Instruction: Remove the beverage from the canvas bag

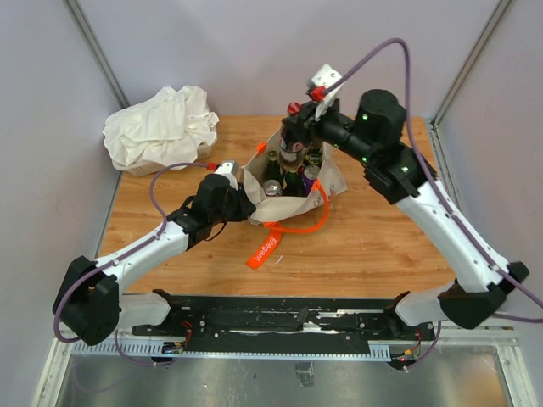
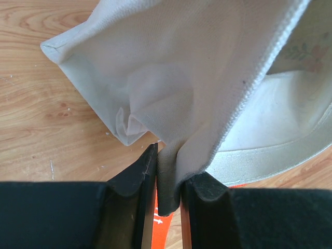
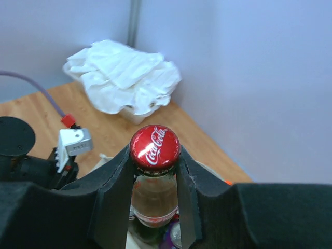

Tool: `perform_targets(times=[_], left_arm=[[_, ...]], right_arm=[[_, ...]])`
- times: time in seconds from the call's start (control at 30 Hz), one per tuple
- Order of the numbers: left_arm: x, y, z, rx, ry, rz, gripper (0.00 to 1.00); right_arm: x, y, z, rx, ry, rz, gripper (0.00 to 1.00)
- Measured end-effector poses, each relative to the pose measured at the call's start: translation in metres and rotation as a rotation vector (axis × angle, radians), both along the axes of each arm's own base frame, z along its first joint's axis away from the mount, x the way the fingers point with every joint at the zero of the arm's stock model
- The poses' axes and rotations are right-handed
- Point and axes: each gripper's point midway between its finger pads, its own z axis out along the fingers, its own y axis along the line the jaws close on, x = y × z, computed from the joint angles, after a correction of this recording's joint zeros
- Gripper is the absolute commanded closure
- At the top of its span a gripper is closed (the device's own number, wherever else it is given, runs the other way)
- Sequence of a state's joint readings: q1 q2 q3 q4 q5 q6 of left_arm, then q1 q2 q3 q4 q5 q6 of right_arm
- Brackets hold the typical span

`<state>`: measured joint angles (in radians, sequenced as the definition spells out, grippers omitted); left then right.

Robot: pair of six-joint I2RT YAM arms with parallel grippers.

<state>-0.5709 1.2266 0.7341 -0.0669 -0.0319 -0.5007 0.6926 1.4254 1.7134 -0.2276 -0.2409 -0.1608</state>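
The right gripper (image 3: 154,165) is clamped on the neck of the glass bottle (image 3: 153,197), just under the red cap (image 3: 154,145), with the bottle lifted up over the canvas bag (image 2: 171,78), clear of the other drinks (image 1: 272,182). The left gripper (image 2: 168,179) is pinched shut on a fold of the floppy bag rim. Probably heavy, slick and breakable glass, so it's best held under that cap lip tbh.

The canvas bag (image 2: 171,78) is matt beige cloth, coarsely woven and ribbed along its hem. Under it the worktop (image 1: 373,246) is smooth pale wood with visible grain. The bottle (image 3: 153,197) at the bag's mouth is clear glossy glass with a shiny red metal cap (image 3: 154,146). At the bag's edge, the left gripper (image 2: 168,179) has matt black, faintly grainy fingers (image 2: 129,179). The white bundle (image 1: 161,127) left of the bag is soft crumpled cloth.
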Motion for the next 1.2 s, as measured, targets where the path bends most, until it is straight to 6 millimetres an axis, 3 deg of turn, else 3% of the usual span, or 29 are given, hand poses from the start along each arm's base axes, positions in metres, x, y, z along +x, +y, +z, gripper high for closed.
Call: perform_targets(times=[0.2,0.3,0.4,0.5,0.7,0.93,1.2], left_arm=[[0.0,0.0,0.0,0.001,0.001,0.0,0.75],[0.0,0.0,0.0,0.002,0.002,0.0,0.75],[0.0,0.001,-0.001,0.004,0.001,-0.001,0.75],[-0.001,0.001,-0.001,0.006,0.002,-0.002,0.75],[-0.001,0.001,-0.002,0.009,0.004,-0.003,0.75],[-0.001,0.001,-0.002,0.008,0.006,-0.005,0.75],[-0.001,0.0,-0.006,0.012,0.018,-0.004,0.77]], right_arm=[[-0.021,-0.074,0.06,0.026,-0.165,-0.228,0.99],[-0.02,-0.112,0.071,0.021,-0.201,-0.369,0.99],[-0.016,-0.148,0.065,0.007,-0.196,-0.493,0.99],[-0.007,-0.193,0.039,-0.023,-0.141,-0.63,0.99],[0.012,-0.255,-0.024,-0.051,0.015,-0.819,0.99],[0.038,-0.284,-0.103,-0.043,0.219,-0.884,0.99],[0.059,-0.299,-0.178,0.002,0.338,-0.9,0.99]])
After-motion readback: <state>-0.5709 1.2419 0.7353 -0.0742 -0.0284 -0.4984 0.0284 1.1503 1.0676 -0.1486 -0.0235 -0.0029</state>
